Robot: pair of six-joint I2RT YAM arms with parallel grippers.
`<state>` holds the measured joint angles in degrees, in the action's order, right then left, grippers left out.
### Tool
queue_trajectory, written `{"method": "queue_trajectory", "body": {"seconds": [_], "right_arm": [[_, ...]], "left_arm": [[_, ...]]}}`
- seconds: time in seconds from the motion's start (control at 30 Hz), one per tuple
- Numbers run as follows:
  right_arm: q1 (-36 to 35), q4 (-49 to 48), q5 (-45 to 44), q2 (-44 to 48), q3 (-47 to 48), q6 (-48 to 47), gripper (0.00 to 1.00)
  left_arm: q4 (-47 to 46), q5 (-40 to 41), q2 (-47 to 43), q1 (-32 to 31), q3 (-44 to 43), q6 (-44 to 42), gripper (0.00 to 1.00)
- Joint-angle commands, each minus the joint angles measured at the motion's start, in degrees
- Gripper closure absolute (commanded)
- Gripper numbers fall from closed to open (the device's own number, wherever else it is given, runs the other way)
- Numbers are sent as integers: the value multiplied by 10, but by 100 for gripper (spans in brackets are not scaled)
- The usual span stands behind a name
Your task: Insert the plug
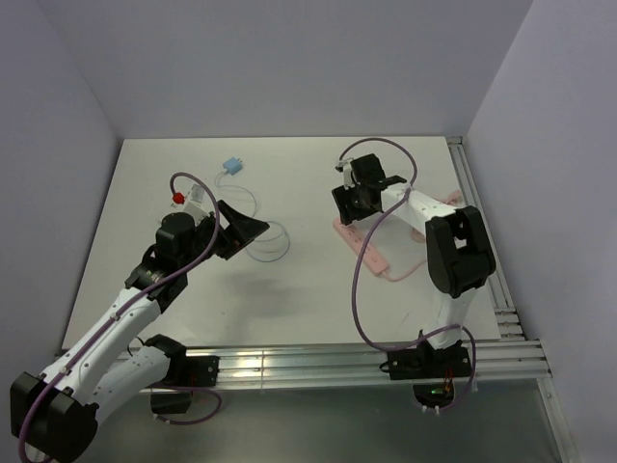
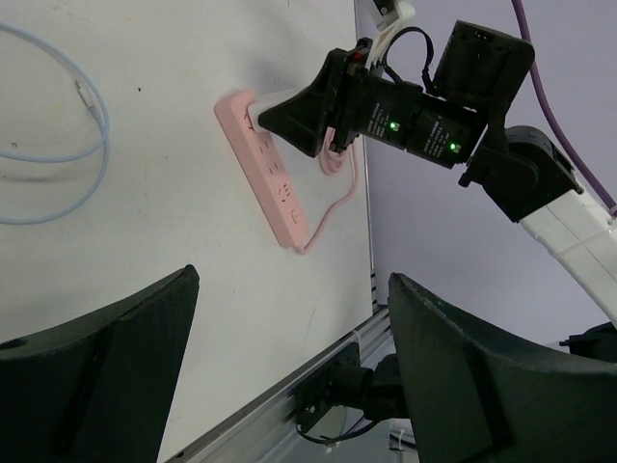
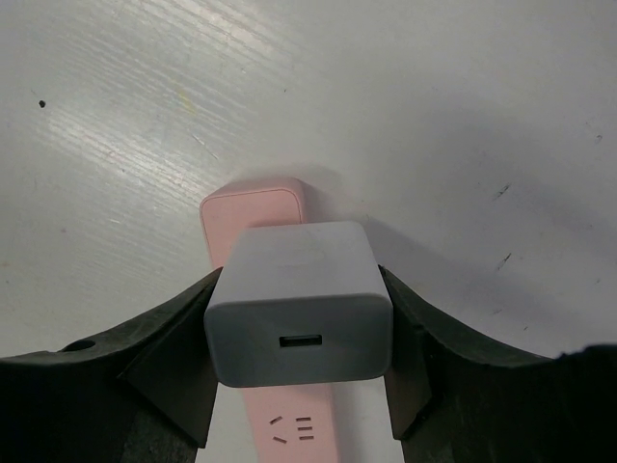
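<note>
Right wrist view: my right hand (image 3: 299, 333) grips the white plug (image 3: 297, 270) at the pink strip's (image 3: 255, 204) far end, a little right of the bench's (image 3: 463, 116) middle. Its prongs are hidden; if misaligned, pressing could shove the strip sideways.

Your left arm (image 1: 106, 333) and right arm (image 1: 416, 207) both have white link shells and bulky black joint housings. A purple cable (image 1: 359, 289) loops loosely behind each end effector and trails back to the base. Behind the left end effector (image 1: 241, 230), the cable meets a small red connector (image 1: 177, 198). Its fingers (image 2: 96, 386) are broad, matte black wedges. Just behind the right end effector (image 2: 308, 111), two green lights (image 2: 393, 125) glow on the black body.
</note>
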<state>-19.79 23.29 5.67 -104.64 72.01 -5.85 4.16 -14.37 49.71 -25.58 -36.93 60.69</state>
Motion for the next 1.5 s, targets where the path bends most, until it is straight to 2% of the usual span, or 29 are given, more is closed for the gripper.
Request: {"method": "queue_trajectory", "body": {"seconds": [0.0,0.1,0.37,0.5,0.63,0.8,1.0,1.17,1.3,1.4,1.47], "right_arm": [[-2,108,-56,-49,25,26,100],[-22,132,-86,-73,53,29,100],[-60,135,-133,-64,0,80,100],[-59,127,-109,-48,-18,110,100],[-32,105,-28,-29,-38,105,100],[-44,125,-36,-58,-28,125,100],[-70,66,11,-47,-67,213,100],[-82,79,-36,-49,-64,261,100],[-108,72,-47,-76,-77,285,100],[-122,35,-5,-97,-99,304,100],[-126,37,-9,-116,-93,305,100]], "left_arm": [[-16,-14,-5,2,-4,-7,16],[-11,-8,-15,2,-2,-5,16],[-7,-5,-28,2,9,-6,16],[-7,-18,-25,2,5,-5,16],[-1,-14,-39,2,8,-4,16],[12,-8,-51,2,3,-7,16],[20,-10,-58,2,5,-7,16],[24,-10,-64,2,7,-7,16],[14,-11,-70,2,17,-3,16],[7,-14,-73,1,27,2,16],[4,-16,-76,1,34,7,16]]}}
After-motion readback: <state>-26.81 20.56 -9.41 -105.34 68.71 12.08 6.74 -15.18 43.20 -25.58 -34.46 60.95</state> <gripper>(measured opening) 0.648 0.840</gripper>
